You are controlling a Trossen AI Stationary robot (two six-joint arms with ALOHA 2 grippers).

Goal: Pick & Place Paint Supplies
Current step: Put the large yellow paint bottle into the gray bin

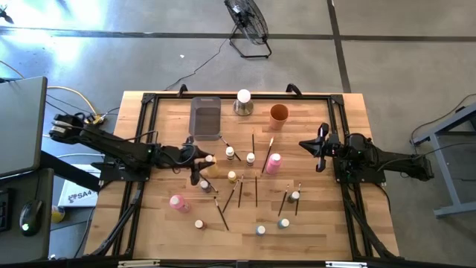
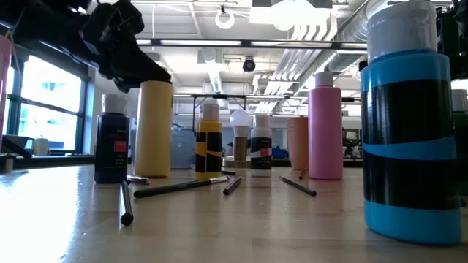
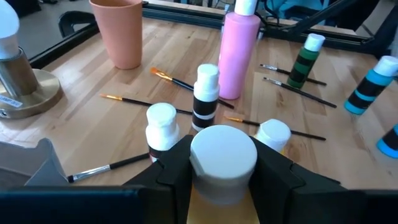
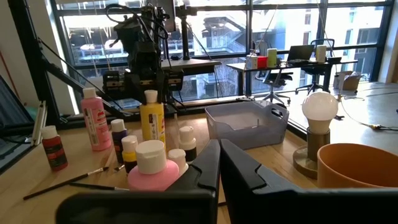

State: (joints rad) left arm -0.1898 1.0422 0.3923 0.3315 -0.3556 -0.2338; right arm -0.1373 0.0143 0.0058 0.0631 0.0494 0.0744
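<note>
Left gripper (image 1: 202,158), left of centre in the overhead picture, has its fingers clamped either side of the upright yellow bottle (image 3: 222,163), its long axis vertical, while the closed right gripper (image 1: 314,146) waits well apart at right.

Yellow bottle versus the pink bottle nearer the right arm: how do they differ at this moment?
The yellow bottle is pale yellow; the pink bottle is pink. The yellow bottle sits between the fingers of the left claw, gripped at its cap; the pink bottle stands free, untouched. The yellow bottle is on the left arm's side, the pink bottle closer to the waiting right claw. Both stand upright and have white caps.
</note>
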